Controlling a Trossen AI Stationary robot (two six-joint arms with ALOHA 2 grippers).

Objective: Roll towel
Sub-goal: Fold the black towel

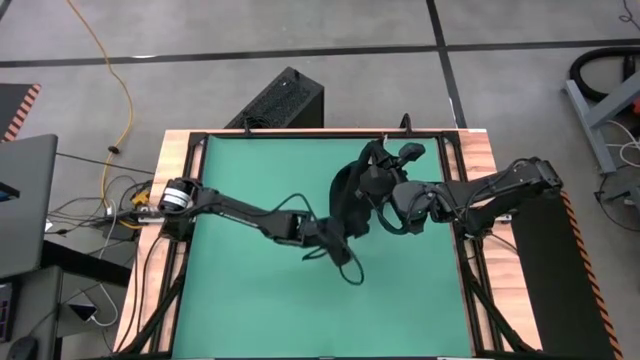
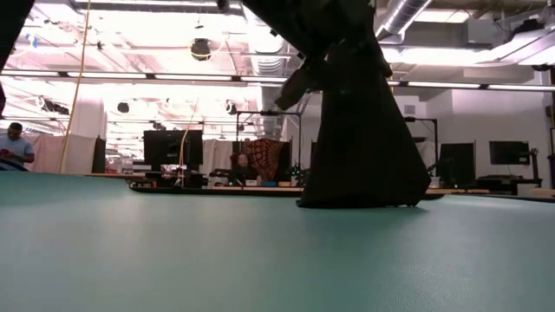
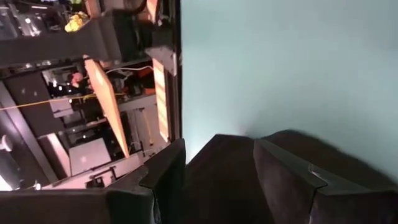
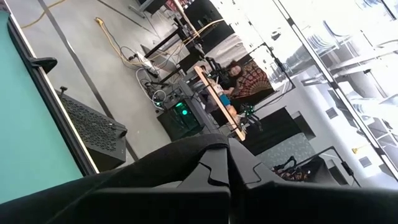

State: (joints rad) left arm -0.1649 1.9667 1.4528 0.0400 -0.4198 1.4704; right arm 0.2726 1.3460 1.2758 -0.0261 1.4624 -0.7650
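Observation:
The black towel (image 1: 352,200) hangs over the middle of the green mat (image 1: 250,180). In the low view it is a dark cone (image 2: 364,147) whose lower edge (image 2: 364,204) rests on the mat. My right gripper (image 1: 375,185) is shut on its upper part (image 4: 168,155). My left gripper (image 1: 335,235) is at the towel's near side. Its fingers (image 3: 165,177) stand apart with dark cloth (image 3: 217,168) between them. My right gripper pinches the towel's upper part (image 4: 186,149) between its two shut fingers; which edge or fold it has, I cannot tell. The towel hangs below the gripper, widening downward, with its lower edge on the mat. My left gripper has cloth between its parted fingers; whether they touch it, I cannot tell.
A black frame (image 1: 175,200) runs around the mat. A black box (image 1: 285,100) stands on the floor beyond the far edge. A cable loop (image 1: 345,268) hangs from the left arm over the mat. People (image 2: 13,143) are in the room behind.

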